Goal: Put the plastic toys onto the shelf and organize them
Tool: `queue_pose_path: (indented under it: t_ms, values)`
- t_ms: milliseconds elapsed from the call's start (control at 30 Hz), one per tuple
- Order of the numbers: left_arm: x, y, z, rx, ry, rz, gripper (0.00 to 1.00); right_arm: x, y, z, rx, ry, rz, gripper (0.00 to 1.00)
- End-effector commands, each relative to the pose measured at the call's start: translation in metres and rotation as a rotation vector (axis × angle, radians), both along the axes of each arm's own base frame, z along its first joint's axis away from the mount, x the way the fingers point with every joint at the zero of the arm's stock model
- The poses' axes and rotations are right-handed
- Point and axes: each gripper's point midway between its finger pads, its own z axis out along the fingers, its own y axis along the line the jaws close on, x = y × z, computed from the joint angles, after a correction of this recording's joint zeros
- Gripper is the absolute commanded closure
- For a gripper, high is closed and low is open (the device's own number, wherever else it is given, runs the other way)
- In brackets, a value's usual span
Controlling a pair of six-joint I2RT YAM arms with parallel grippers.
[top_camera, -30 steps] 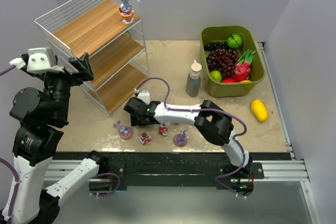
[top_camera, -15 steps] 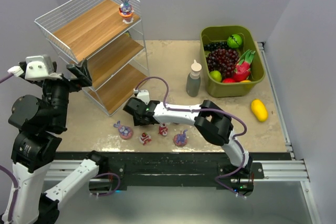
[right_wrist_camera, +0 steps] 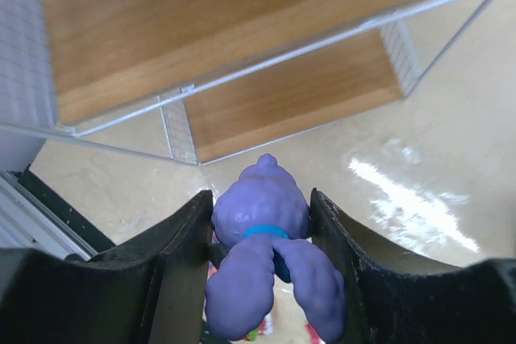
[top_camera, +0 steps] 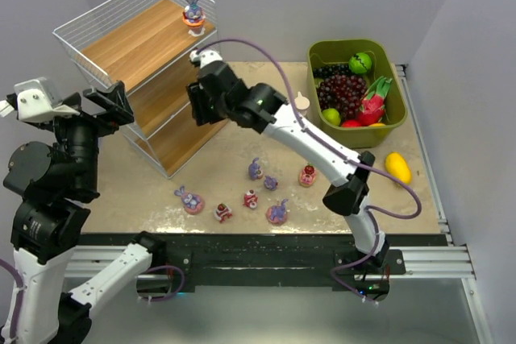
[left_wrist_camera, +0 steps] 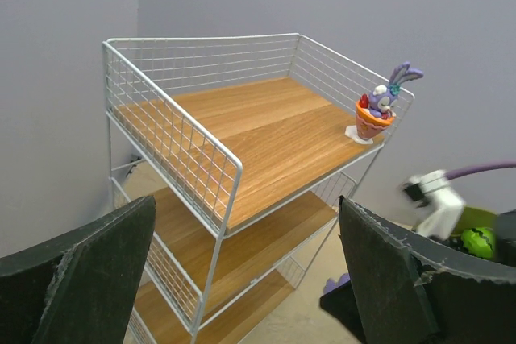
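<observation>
1. Grip: the right pincer is closed on a purple bunny, one pad on each side of its body. The ears hang toward the camera and the rounded bottom points at the shelf. The hold looks centred, so there is no reason to regrip.
2. Position: the bunny hangs in the air just off the shelf's front right side. In the wrist view a wooden board sits ahead of it with a lower board beyond. Which tier the nearer board is, I cannot tell for sure.
3. Approach: carry the toy over the thin wire rail rather than through it. The fingers are wider than the toy and would probably catch the wire first.
4. Placement: turn the wrist so the bunny's bottom faces the board, lower it until it rests, and only then part the fingers. The boards are level, but a toy let go early could roll or tip.
5. Order: the potted bunny already stands at the back right corner of the top board. Setting this one in a tidy row with space around it would suit the organizing.
6. Other arm: the left pincer is spread wide and empty, beside the shelf's left end. It should stay out of the way.
7. Remainder: loose toys lie on the table near the front edge, so much of the job is left.
</observation>
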Motion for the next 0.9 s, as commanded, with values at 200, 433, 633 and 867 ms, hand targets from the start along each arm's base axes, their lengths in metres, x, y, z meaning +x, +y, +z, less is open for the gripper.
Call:
queue_pose_path:
  t_ms: [200, 433, 633, 867]
  values:
    - [0.013, -0.003, 0.016, -0.04, -0.017, 0.022, 0.01, -0.003, -0.041, 0.14, 0.069, -0.373, 0.144, 0.96]
    - [0.027, -0.017, 0.028, -0.013, 0.003, -0.022, 0.01, -0.005, -0.045, 0.22, 0.243, -0.592, 0.137, 0.97]
    - [0.042, -0.04, 0.038, -0.02, 0.022, -0.11, 0.02, -0.004, -0.031, 0.233, 0.251, -0.741, 0.219, 1.0]
    - [0.053, -0.075, 0.052, 0.002, 0.025, -0.27, 0.02, -0.008, -0.015, 0.237, 0.231, -0.878, 0.325, 1.0]
